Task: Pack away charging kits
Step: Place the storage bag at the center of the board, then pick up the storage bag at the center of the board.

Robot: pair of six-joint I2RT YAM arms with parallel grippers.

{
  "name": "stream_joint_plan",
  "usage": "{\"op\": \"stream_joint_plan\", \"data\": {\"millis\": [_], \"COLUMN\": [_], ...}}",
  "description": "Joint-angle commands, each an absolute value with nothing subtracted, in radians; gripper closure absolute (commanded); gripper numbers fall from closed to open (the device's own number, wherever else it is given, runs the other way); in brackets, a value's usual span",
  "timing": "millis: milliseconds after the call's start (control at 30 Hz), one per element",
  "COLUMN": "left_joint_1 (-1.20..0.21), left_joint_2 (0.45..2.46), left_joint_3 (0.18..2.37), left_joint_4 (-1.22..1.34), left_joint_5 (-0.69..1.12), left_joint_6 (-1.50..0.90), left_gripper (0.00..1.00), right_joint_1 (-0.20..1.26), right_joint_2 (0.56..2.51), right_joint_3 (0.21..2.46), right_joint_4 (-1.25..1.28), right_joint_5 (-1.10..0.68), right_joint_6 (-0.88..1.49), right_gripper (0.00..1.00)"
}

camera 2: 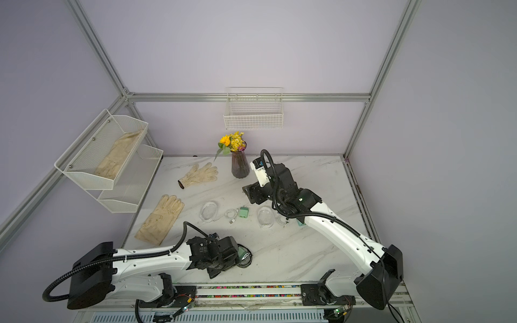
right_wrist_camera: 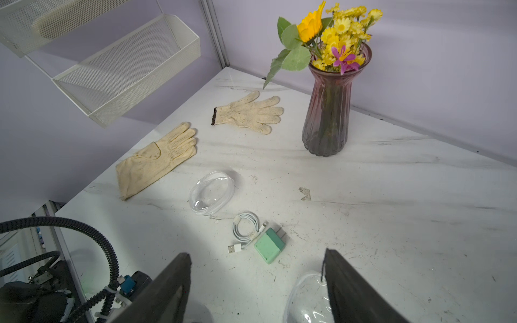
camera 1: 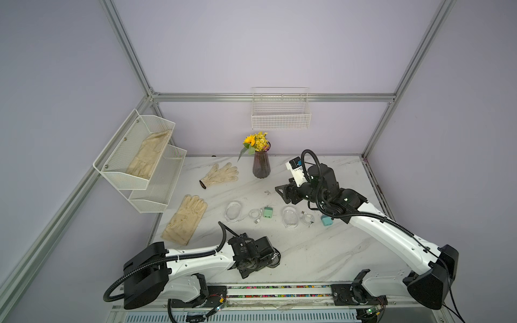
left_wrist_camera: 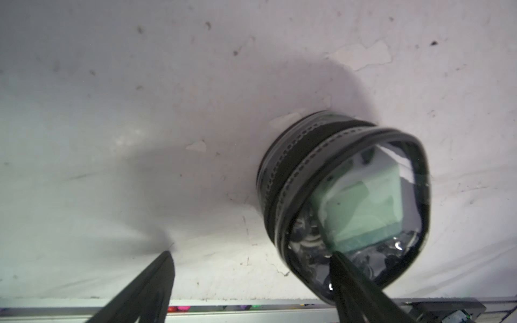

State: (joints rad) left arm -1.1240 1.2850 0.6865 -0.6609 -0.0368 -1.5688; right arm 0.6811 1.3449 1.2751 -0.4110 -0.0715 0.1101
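A black-rimmed transparent case [left_wrist_camera: 347, 193] with a mint plug inside lies near the table's front edge, also seen in a top view [camera 2: 245, 256]. My left gripper [left_wrist_camera: 251, 253] is open over it; one finger overlaps the case and bare table lies between the two. In mid-table lie a clear case [camera 1: 233, 211], a coiled white cable [camera 1: 254, 215] and a mint plug [camera 1: 267, 212]. To their right are a second clear case [camera 1: 290, 217], another cable [camera 1: 307, 218] and a teal plug [camera 1: 326, 221]. My right gripper [right_wrist_camera: 256, 256] hangs open above them, holding nothing.
Two cream gloves [camera 1: 221, 174] [camera 1: 184, 219] lie at the left of the table. A purple vase of flowers [camera 1: 261, 165] stands at the back. A white mesh rack [camera 1: 156, 195] on the left wall holds another glove. A wire basket [camera 1: 280, 120] hangs on the back wall.
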Motion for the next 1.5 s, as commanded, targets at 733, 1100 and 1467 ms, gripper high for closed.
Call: {"op": "stream_joint_plan", "data": {"millis": [733,1100,1467], "left_joint_1": [-0.923,-0.971,-0.973], "left_joint_2": [1.893,2.352,2.486], "left_joint_3": [1.781,2.335,2.42], "left_joint_4": [-1.097,-1.29,-1.338], "left_joint_5": [-0.162,-0.326,-0.382], "left_joint_6": [-0.805,-0.715,-0.704], "left_gripper": [0.08,0.11,0.2], "right_joint_1": [0.201,0.098,0.087], "right_joint_2": [1.24,1.169,1.12], "right_joint_3": [1.146,0.996,0.944], "right_joint_4": [-0.297,-0.187,-0.186], "right_joint_5": [-0.181,-0.302,-0.311], "right_joint_6": [0.263,0.321,0.296], "right_gripper": [0.23,0.23,0.23]}}
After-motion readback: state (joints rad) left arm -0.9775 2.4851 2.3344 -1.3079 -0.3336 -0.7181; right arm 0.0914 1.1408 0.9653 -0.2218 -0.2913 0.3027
